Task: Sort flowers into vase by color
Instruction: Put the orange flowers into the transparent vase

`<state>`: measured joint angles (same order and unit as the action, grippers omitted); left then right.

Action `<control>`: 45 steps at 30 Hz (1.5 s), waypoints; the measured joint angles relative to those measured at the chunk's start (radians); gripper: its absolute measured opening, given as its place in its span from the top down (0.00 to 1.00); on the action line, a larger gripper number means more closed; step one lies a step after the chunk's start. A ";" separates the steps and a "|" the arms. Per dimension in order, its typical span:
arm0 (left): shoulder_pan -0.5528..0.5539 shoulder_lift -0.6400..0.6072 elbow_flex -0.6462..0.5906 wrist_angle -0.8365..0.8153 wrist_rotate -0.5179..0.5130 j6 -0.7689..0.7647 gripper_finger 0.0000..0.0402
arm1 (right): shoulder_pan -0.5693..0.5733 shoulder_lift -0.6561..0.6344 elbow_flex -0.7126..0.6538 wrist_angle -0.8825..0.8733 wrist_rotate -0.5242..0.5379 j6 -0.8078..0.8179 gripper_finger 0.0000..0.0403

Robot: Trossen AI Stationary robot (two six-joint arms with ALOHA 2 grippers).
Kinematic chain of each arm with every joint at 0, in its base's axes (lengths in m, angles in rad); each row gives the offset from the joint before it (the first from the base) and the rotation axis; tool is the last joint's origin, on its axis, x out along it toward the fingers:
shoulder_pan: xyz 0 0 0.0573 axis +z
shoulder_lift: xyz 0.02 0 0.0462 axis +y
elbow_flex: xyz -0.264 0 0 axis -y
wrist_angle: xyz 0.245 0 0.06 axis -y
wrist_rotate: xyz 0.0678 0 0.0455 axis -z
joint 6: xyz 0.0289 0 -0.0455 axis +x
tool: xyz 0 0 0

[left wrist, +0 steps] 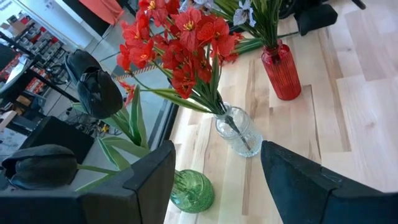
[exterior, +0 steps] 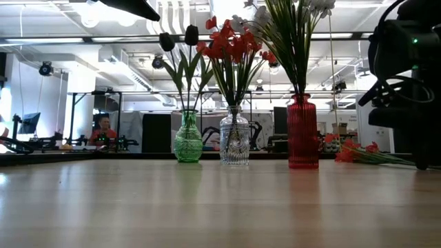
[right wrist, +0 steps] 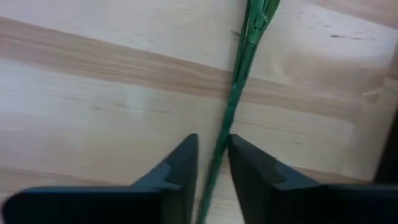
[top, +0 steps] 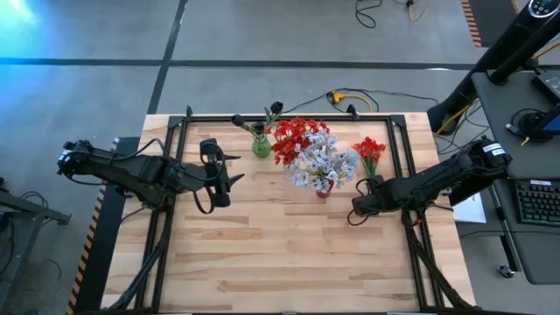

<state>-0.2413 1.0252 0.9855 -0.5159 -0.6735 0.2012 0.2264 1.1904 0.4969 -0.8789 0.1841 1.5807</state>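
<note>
Right gripper [right wrist: 211, 177] closing on the stem [right wrist: 239, 93] of the last red flower [top: 368, 150] lying on the table [top: 289, 254] — pick-up step; next, lift toward the clear vase [exterior: 234, 141]; left gripper [left wrist: 217, 180] waits, fingers spread.

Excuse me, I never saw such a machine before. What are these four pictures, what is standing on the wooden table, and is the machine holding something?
It is a robot with two dark arms at a wooden table. One picture looks straight down from above, one looks level across the table top, and two come from cameras on the arms' wrists.

On the table stand three vases: a green vase with dark buds, a clear vase with red blossoms, and a red vase with pale blue-white blossoms. One red spray lies flat on the wood.

The right gripper has its fingers on either side of that spray's green stem, closing on it. The left gripper is open and empty, beside the vases.
</note>
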 joint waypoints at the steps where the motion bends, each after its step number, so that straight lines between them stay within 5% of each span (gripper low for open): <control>1: 0.000 0.000 0.000 0.000 0.000 0.000 0.45 | 0.000 0.000 0.000 0.006 0.000 -0.003 0.85; 5: 0.000 0.000 0.000 0.000 0.000 0.000 0.45 | 0.000 0.000 -0.001 0.010 0.001 -0.005 0.96; 20: 0.000 0.001 0.000 -0.001 0.001 -0.002 0.45 | 0.002 -0.001 0.069 -0.019 -0.013 -0.056 0.97; 28: 0.000 0.001 0.000 -0.002 0.002 -0.003 0.45 | 0.018 -0.011 0.177 -0.185 -0.012 -0.060 0.97; 39: 0.000 0.002 0.000 -0.002 0.004 -0.001 0.45 | 0.103 -0.120 0.281 -0.228 0.029 0.023 0.97; 45: 0.000 0.002 0.000 -0.001 0.004 -0.001 0.45 | 0.170 -0.176 0.303 -0.241 0.231 0.105 0.97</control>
<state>-0.2412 1.0267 0.9852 -0.5172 -0.6696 0.2005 0.3968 1.0146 0.7994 -1.1202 0.4148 1.6854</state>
